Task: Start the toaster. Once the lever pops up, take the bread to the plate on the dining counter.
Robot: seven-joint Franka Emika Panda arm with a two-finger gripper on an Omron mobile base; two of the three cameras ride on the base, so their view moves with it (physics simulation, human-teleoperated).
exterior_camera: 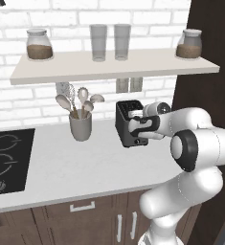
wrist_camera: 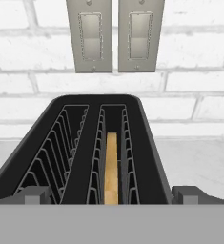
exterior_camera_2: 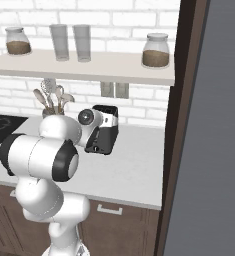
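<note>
Hand view shows the gripper [wrist_camera: 111, 194] with fingers spread apart, empty, poised over the toaster [wrist_camera: 92, 143]. Bread [wrist_camera: 111, 167] sits deep in the slot just ahead; light, crumbly, best pinched gently across its flat faces.

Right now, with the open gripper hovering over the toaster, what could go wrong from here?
1. The gripper straddles the toaster from above, at the end with the lever; pushing down here may miss the lever or shove the toaster.
2. The bread sits deep in the right slot, edge-on between wire guides; the fingertips could catch on them.
3. The utensil holder stands just left; a wide swing could tip it.
</note>
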